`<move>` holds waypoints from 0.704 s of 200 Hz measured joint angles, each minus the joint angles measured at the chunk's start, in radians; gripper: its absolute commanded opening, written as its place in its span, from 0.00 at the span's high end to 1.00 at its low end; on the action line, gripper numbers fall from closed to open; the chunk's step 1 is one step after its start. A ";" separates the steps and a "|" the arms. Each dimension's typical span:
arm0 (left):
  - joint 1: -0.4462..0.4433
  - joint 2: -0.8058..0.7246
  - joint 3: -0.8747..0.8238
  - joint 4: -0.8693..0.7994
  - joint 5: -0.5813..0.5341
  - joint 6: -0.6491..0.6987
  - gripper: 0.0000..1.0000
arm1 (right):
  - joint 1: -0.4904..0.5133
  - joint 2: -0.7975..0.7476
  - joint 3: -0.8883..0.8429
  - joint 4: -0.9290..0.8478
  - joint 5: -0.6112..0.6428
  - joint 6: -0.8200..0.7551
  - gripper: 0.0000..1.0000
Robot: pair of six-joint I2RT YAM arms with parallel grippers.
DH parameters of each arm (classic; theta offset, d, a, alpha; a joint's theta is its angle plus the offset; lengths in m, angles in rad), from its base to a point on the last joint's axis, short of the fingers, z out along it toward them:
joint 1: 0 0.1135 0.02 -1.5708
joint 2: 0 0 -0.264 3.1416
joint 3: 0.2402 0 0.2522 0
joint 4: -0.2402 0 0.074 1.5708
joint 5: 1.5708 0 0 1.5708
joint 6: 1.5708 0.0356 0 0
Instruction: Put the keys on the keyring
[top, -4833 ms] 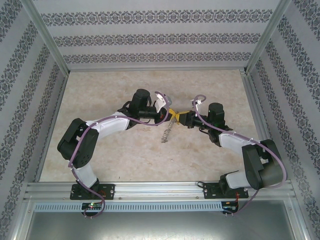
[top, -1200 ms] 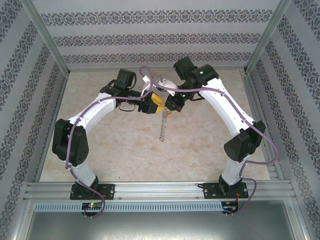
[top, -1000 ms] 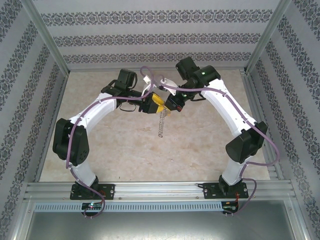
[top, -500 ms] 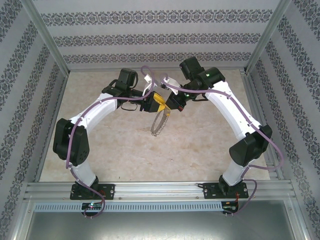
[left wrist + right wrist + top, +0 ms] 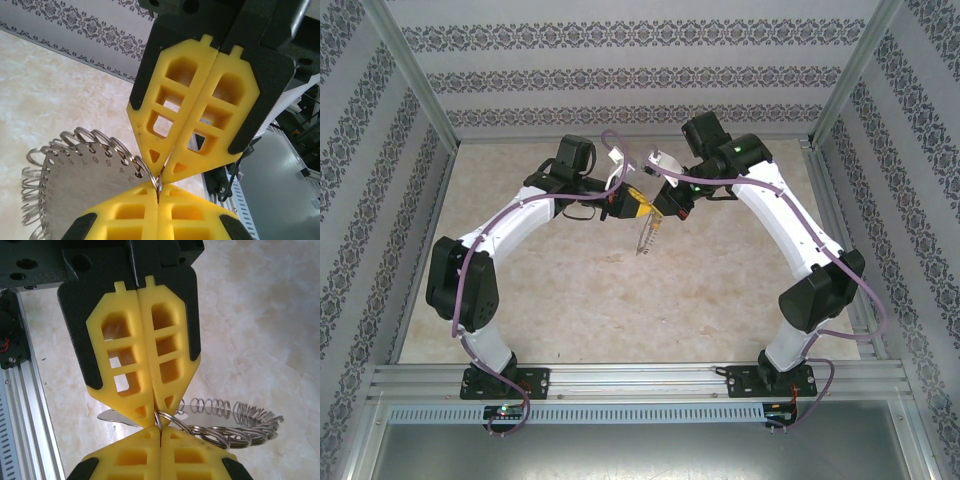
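Observation:
The keyring (image 5: 647,238) hangs edge-on between the two arms above the table's middle. Up close it is a flat grey metal plate (image 5: 75,195) stamped with numbers, its rim fringed with small silver split rings (image 5: 240,427). My left gripper (image 5: 159,192) is shut on one small rim ring. My right gripper (image 5: 160,436) is shut on that same ring, its tips touching the left one's. From above, the left gripper (image 5: 638,205) and the right gripper (image 5: 667,212) meet nose to nose. The keys are out of view.
The beige marbled table (image 5: 570,300) lies well below the raised grippers. Patterned walls close the left, right and far sides. An aluminium rail (image 5: 640,380) with the arm bases runs along the near edge.
My left gripper has closed onto the rim ring that the right gripper was holding. The keyring has swung from showing as an oval to hanging edge-on, slightly rightward.

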 measured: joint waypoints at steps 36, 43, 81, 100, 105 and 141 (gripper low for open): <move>0.000 0.000 0.000 0.006 -0.018 -0.001 1.00 | -0.036 -0.047 -0.058 0.082 -0.023 0.055 0.61; 0.000 0.000 0.000 0.013 -0.024 -0.003 1.00 | -0.049 -0.077 -0.090 0.113 -0.035 0.072 0.59; 0.000 0.000 -0.021 0.089 -0.053 -0.045 1.00 | -0.120 -0.323 -0.375 0.380 -0.080 0.233 0.59; 0.000 -0.001 -0.028 0.113 -0.063 -0.064 1.00 | -0.158 -0.431 -0.562 0.579 -0.113 0.359 0.59; 0.000 -0.002 -0.029 0.119 -0.066 -0.070 1.00 | -0.168 -0.449 -0.607 0.627 -0.127 0.392 0.59; 0.000 -0.012 -0.032 0.138 -0.067 -0.096 1.00 | -0.223 -0.444 -0.808 0.890 -0.251 0.556 0.58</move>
